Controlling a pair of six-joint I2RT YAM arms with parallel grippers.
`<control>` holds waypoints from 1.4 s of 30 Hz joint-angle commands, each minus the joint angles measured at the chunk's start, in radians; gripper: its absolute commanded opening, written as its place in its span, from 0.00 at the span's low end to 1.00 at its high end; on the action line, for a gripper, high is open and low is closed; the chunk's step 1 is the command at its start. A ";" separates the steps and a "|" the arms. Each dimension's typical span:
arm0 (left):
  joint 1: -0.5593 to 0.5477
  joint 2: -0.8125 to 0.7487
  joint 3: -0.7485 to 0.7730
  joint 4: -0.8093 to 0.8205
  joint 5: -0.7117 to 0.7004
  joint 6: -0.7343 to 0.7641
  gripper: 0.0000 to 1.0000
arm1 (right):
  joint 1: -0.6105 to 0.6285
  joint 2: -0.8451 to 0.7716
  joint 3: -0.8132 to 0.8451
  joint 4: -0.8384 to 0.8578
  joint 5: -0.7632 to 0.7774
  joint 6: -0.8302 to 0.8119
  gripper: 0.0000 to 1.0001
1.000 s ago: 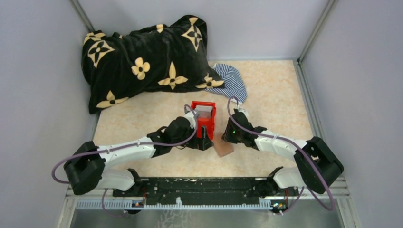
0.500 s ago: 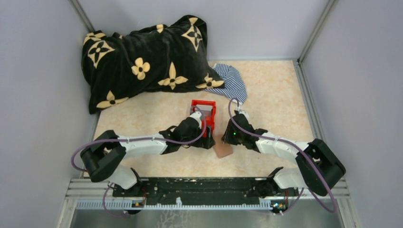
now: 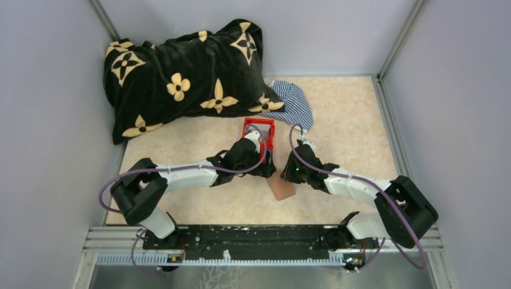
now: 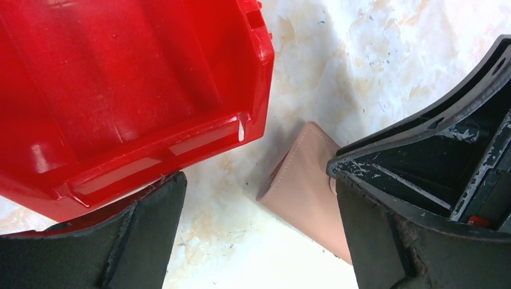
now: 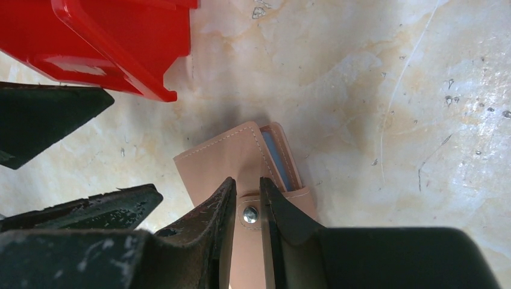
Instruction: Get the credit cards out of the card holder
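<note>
My right jaws seemingly pinch the card holder (image 5: 220, 159) by its tab; it lies lengthwise ahead; left jaws gape alongside.

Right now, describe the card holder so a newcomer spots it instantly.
Start at the red bin mid-table. Off its near right corner the card holder lies flat. It's the only tan leather-look piece, its snap tab between the fingers of the right gripper.
</note>
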 commanded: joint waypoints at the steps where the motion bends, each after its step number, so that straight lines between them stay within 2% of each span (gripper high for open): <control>1: 0.012 0.010 0.030 0.032 0.018 0.020 0.99 | 0.020 0.011 -0.019 -0.049 -0.009 -0.015 0.22; 8: 0.008 -0.100 -0.030 0.059 0.111 -0.047 0.99 | 0.013 -0.272 -0.026 -0.172 0.160 0.013 0.13; 12: 0.007 -0.164 -0.057 0.037 0.102 -0.031 0.99 | 0.004 -0.213 -0.035 -0.219 0.156 -0.002 0.05; 17: 0.003 -0.220 -0.096 0.014 0.134 -0.047 0.99 | 0.009 -0.141 -0.121 -0.124 0.079 0.021 0.00; 23: -0.015 -0.254 -0.162 0.049 0.145 -0.103 0.99 | 0.065 -0.091 -0.134 -0.091 0.056 0.044 0.00; 28: -0.041 -0.268 -0.218 0.097 0.134 -0.209 0.99 | 0.130 -0.067 -0.111 -0.081 0.058 0.076 0.00; 35: -0.060 -0.302 -0.267 0.115 0.010 -0.305 0.97 | 0.167 -0.127 -0.085 -0.163 0.130 0.081 0.00; 39: -0.061 -0.311 -0.288 0.138 -0.035 -0.347 0.94 | 0.171 -0.188 -0.022 -0.268 0.216 0.012 0.17; 42: -0.061 -0.289 -0.291 0.124 -0.010 -0.356 0.88 | 0.171 -0.196 0.037 -0.300 0.242 -0.064 0.28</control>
